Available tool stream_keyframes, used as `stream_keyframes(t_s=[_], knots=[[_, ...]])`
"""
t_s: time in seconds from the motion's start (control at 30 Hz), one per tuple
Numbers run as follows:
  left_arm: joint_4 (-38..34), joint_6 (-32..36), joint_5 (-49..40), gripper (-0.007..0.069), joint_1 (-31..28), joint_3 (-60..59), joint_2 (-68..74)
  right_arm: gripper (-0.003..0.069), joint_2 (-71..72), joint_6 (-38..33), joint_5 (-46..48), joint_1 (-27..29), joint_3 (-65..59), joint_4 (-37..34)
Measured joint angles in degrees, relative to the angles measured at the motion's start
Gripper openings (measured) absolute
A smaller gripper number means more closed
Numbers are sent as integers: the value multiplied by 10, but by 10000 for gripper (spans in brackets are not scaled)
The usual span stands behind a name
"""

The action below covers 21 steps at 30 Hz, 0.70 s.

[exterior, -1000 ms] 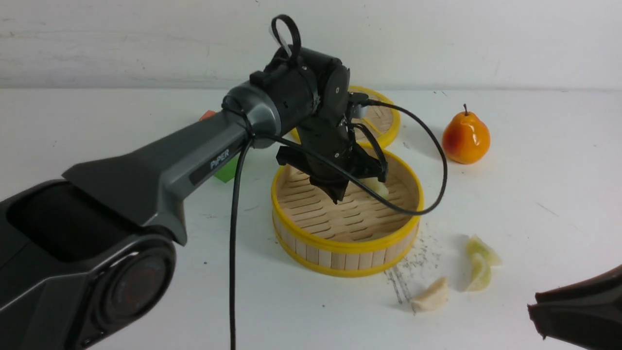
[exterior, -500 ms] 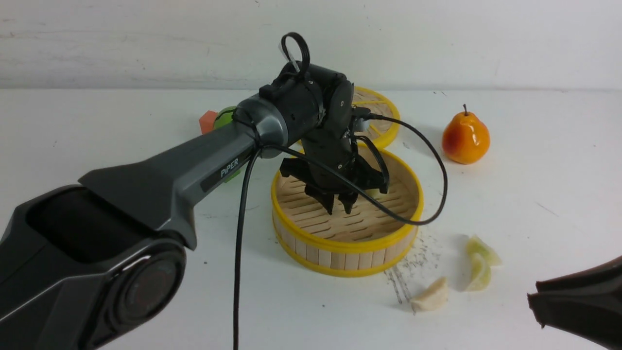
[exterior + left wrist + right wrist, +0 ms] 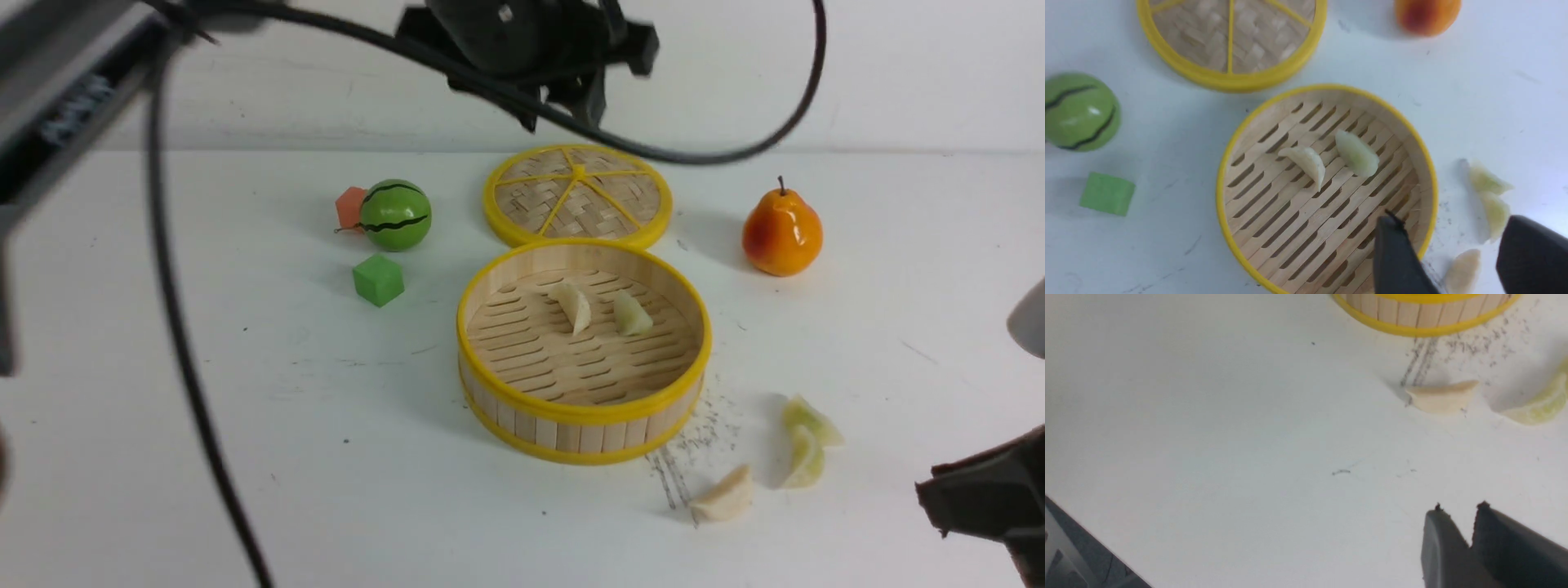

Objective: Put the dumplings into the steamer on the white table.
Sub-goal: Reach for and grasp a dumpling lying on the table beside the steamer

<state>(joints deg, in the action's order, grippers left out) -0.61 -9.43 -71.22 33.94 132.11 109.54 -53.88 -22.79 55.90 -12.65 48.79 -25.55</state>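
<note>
Two dumplings [image 3: 580, 306] lie in the steamer [image 3: 584, 412] beneath the released, empty left claw [image 3: 1449, 228]. Three other dumplings [image 3: 722, 498] wait on the white table [image 3: 245, 408] ahead of the partly open, empty right claw [image 3: 1459, 508].

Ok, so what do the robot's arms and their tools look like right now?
The left arm is a grey, blurred link with a dark label strip, and a black cable loops from it past a black wrist housing. The left tool has two smooth dark grey tapered fingers. The right tool has matching dark fingers, each tipped with a small nub.
</note>
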Motion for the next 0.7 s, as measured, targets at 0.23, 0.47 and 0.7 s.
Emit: stream_keyframes(t_s=[0.23, 0.47, 0.7], knots=[[6, 13, 0, 63, 0, -183, -167, -7, -68, 10, 14, -5, 19, 9], [26, 16, 0, -14, 0, -424, -324, -2, -143, 59, 3, -99, 57, 66], [26, 6, 9, -14, 0, -610, -487, 18, -263, 213, -26, -131, 107, 160]])
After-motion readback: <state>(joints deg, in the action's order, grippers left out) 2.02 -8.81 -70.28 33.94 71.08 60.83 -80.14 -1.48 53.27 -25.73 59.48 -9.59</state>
